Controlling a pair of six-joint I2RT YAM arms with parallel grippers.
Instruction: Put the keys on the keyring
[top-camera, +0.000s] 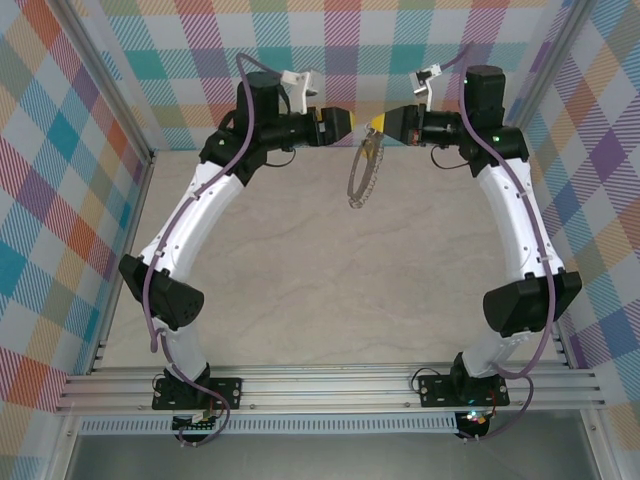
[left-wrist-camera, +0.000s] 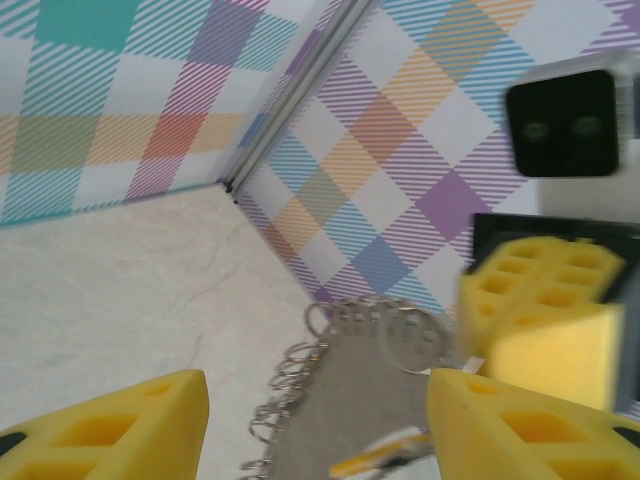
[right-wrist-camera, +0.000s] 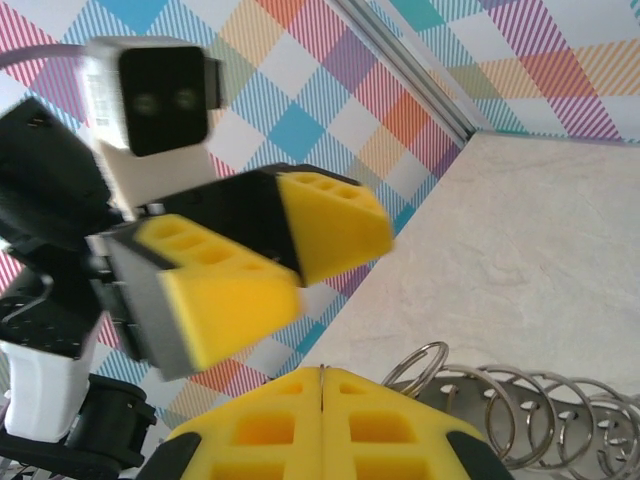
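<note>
Left gripper (top-camera: 338, 125) is raised above the pale marbled surface (top-camera: 300, 280), pointing toward the other arm. Its yellow foam jaws are spread wide and have hold of nothing. In the left wrist view the large grey metal keyring with small loops all round its rim (left-wrist-camera: 290, 380) sits in the gap between those open jaws, nearer the right-hand one and touching neither as far as can be told. A tiny key with a yellowish head (left-wrist-camera: 375, 458) shows low in that same gap at the ring's lower edge. It is blurred, so I cannot tell if it is threaded on a loop or just against the ring. From the top view the keyring hangs floppy, straight down from the tips of the right jaws, with its lower end toward the surface; whether it touches there is unclear. It lies just right of the left jaws' tips. Right gripper (top-camera: 385, 122) faces the left one nearly tip to tip, close but apart. Its yellow jaws are pressed fully together, with only a seam between them in the right wrist view, pinching the top of the keyring. A row of ring loops fans out just to the right of the closed tips. Plaid checked walls (top-camera: 60, 150) stand behind both arms.
</note>
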